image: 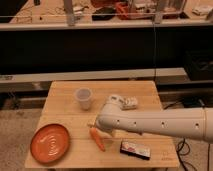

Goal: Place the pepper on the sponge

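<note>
The pepper (pixel 97 139) is slim and orange and lies on the wooden table (pixel 62 112) near the front middle, its thin stem pointing toward the back left. My white arm reaches in from the right across the table. The gripper (pixel 101 127) at the arm's end sits low, just above and behind the pepper's stem end, mostly covered by the arm's rounded wrist. The sponge is partly hidden behind the arm's wrist.
A clear plastic cup (pixel 83 98) stands behind the pepper at the back left. An orange round plate (pixel 50 143) lies at the front left corner. A flat black box with a white-and-red label (pixel 135 149) lies front right, under the arm. A dark shelf runs behind the table.
</note>
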Available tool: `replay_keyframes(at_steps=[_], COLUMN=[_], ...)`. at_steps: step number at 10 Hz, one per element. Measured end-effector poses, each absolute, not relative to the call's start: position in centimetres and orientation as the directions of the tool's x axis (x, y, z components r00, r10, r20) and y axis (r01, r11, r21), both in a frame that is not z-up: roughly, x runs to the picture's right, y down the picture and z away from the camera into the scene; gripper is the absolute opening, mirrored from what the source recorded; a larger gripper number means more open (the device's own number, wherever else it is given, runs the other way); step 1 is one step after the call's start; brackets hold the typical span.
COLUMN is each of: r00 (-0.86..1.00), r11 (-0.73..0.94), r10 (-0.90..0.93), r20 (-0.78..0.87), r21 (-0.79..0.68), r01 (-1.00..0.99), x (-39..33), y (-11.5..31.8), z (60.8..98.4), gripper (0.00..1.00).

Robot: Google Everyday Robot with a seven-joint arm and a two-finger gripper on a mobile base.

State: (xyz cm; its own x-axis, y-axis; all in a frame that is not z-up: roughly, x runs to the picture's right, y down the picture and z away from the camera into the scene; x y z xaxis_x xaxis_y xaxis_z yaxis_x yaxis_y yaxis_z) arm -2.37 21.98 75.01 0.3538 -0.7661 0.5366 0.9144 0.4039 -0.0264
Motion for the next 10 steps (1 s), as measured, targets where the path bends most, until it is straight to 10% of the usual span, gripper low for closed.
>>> replay_keyframes(at_steps=[10], r00=[0.256], r11=[0.332], r10=[-0.760], r20=[0.597], r21=[0.017], r01=[0.943], x=[-3.1], y=[23.5], z=[77.7], gripper=[0.80])
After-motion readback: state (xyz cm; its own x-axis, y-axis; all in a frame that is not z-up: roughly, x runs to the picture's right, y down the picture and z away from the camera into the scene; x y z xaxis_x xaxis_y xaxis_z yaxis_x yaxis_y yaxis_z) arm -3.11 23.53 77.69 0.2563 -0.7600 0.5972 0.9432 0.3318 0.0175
